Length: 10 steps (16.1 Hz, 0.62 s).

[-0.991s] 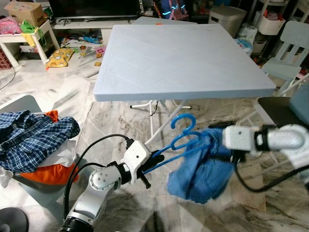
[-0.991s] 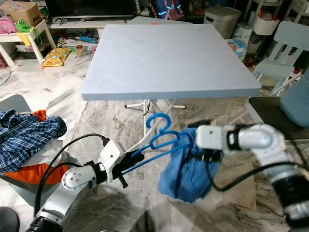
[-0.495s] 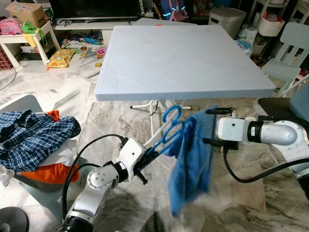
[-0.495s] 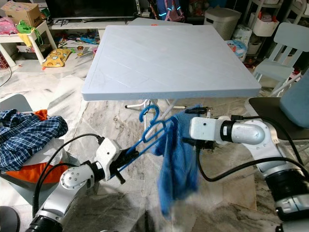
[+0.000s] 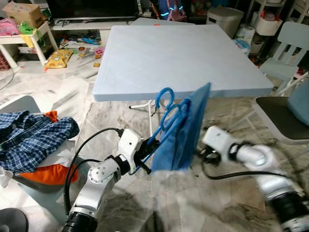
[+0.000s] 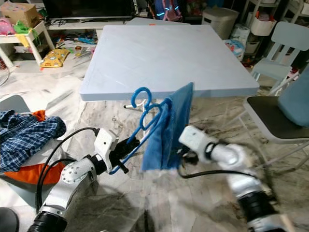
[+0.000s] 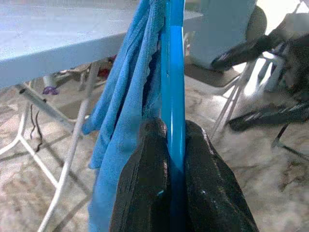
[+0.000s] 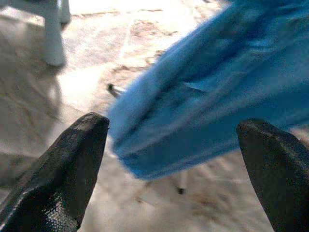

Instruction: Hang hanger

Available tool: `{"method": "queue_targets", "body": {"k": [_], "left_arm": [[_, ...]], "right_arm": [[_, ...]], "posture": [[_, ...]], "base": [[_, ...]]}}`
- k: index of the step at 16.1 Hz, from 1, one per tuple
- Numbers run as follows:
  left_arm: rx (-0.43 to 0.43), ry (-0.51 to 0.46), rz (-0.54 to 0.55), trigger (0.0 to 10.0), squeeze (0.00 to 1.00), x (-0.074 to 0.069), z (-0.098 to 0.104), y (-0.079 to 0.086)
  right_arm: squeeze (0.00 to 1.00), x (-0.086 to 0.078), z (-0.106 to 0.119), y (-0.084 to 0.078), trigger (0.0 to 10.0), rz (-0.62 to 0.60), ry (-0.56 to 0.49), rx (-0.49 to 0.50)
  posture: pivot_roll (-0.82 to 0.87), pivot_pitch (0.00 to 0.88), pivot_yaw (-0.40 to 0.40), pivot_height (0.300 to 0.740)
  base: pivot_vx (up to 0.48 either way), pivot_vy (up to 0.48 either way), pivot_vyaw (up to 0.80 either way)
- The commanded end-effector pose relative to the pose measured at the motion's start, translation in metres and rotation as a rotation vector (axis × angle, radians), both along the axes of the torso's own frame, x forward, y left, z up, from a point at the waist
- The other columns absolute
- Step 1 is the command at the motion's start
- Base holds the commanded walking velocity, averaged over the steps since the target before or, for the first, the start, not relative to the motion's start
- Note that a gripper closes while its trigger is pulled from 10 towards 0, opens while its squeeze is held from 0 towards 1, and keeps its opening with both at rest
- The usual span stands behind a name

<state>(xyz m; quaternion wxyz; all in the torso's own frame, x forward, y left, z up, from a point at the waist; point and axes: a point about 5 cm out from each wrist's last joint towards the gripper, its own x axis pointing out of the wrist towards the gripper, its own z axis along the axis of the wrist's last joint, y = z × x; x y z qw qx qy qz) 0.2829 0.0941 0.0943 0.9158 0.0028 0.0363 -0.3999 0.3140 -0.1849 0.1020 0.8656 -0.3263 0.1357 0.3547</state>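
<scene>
The left gripper (image 7: 171,159) clenches the blue plastic hanger (image 5: 166,113), draped with a blue cloth (image 5: 181,133), before the pale blue square table's (image 5: 183,53) near edge. The right gripper (image 8: 174,159) hangs released beside the cloth.

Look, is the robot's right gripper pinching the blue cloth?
No, the right gripper has its two black fingers spread wide apart, and the blue cloth hangs beyond them, untouched.

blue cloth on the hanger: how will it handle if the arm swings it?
Probably floppy: the blue cloth hangs in soft folds off the blue hanger. Likely light, since the left gripper alone carries both. It is only draped over the hanger, so a quick swing might slide it off.
</scene>
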Motion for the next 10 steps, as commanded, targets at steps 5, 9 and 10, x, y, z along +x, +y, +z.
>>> {"method": "queue_targets", "body": {"k": [5, 9, 10], "left_arm": [[-0.086, -0.019, -0.119, 0.0, 0.00, -0.007, 0.022, -0.012], [-0.088, 0.007, -0.163, 0.0, 0.00, -0.013, 0.024, -0.014], [-0.096, 0.011, -0.177, 0.0, 0.00, -0.015, 0.025, -0.015]], "right_arm": [[0.00, 0.024, 0.008, -0.001, 10.0, -0.336, -0.042, 0.180], [0.00, 0.034, 0.013, -0.006, 10.0, -0.493, -0.105, 0.219], [0.00, 0.035, 0.012, -0.008, 0.9, -0.512, -0.108, 0.223]], "posture": [[-0.13, 0.038, -0.009, 0.740], [-0.12, 0.038, -0.007, 0.740], [-0.12, 0.038, -0.007, 0.740]], "base": [[0.000, 0.000, 0.00], [0.000, 0.000, 0.00], [0.000, 0.000, 0.00]]}}
